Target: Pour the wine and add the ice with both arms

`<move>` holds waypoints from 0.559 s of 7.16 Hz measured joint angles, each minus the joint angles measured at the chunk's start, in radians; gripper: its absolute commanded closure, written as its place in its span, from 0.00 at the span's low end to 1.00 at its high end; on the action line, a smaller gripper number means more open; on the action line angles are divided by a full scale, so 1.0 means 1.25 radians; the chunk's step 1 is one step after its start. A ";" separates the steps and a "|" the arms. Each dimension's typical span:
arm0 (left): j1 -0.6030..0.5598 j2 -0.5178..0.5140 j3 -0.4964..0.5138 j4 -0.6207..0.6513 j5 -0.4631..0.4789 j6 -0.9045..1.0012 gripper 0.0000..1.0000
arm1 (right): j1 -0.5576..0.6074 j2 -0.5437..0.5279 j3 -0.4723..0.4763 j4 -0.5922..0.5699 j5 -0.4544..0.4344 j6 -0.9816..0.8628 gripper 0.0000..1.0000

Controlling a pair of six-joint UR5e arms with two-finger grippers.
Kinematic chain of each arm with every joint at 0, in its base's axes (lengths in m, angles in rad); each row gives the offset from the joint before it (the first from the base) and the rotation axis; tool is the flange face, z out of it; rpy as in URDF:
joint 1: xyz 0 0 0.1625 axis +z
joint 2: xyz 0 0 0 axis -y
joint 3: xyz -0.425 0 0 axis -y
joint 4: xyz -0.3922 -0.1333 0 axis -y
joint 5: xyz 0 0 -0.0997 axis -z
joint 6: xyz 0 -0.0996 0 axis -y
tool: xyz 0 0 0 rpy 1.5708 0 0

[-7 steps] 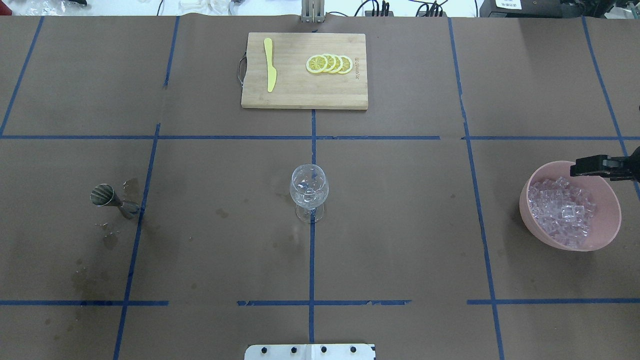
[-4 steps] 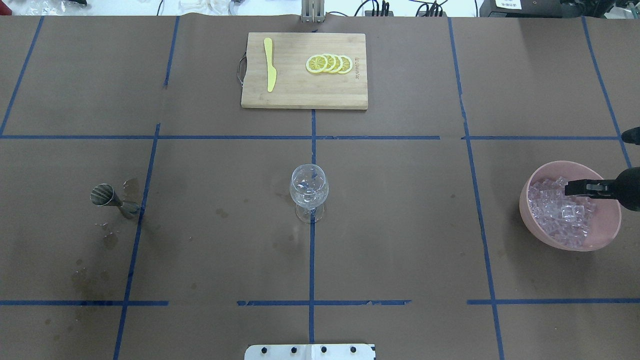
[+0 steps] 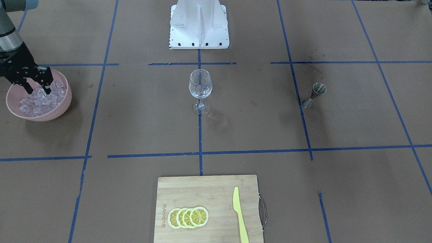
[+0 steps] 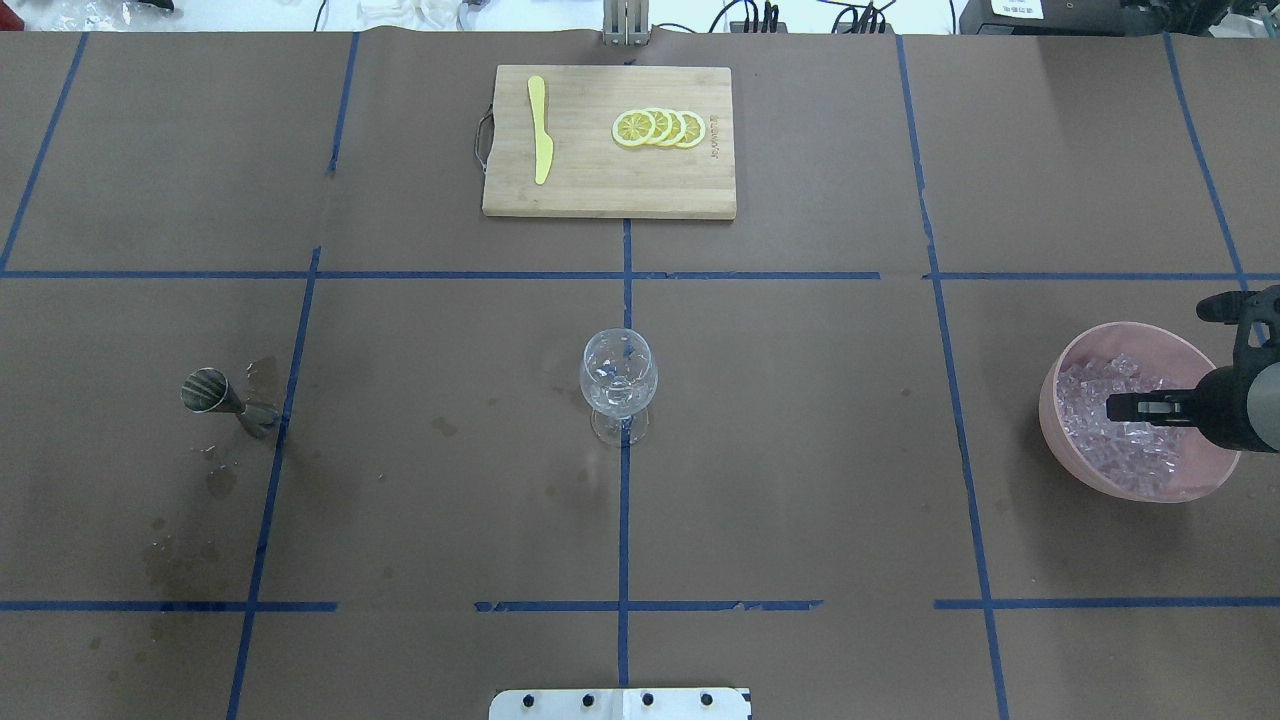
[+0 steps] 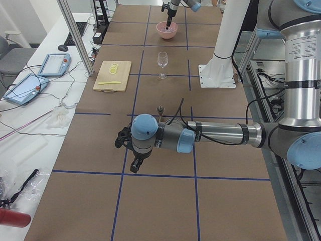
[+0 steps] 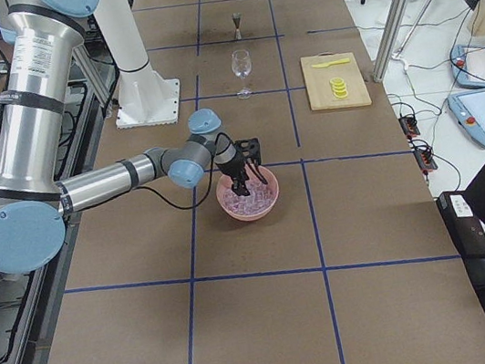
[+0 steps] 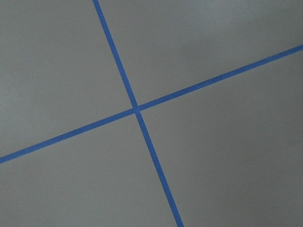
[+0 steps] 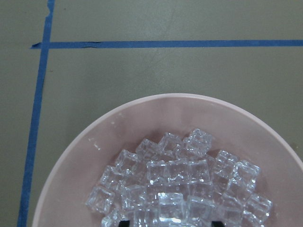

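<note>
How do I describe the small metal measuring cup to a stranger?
Start at the clear stemmed wine glass in the middle of the brown paper-covered table. In the overhead view, look far left: a small steel jigger stands beside a blue tape line. It alone is hourglass-shaped, among dark stains.

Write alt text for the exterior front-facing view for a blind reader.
The right gripper, partly open and closing, reaches into a pink bowl of ice cubes at the view's left edge. A wine glass stands mid-table, a metal jigger toward the view's right; a wooden cutting board with lemon slices and a yellow knife lies at the bottom.
</note>
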 measured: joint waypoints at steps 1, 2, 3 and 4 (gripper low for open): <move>0.000 0.000 0.000 -0.001 0.000 0.000 0.00 | -0.006 -0.001 -0.002 -0.002 -0.002 -0.001 0.40; 0.000 0.000 0.001 -0.001 0.000 0.000 0.00 | -0.013 -0.001 -0.005 -0.004 -0.003 -0.002 0.48; 0.000 0.000 0.001 -0.001 0.000 0.001 0.00 | -0.016 -0.002 -0.007 -0.005 -0.003 -0.004 0.71; 0.000 0.000 0.001 -0.002 -0.001 0.001 0.00 | -0.017 -0.004 -0.007 -0.006 -0.003 -0.008 1.00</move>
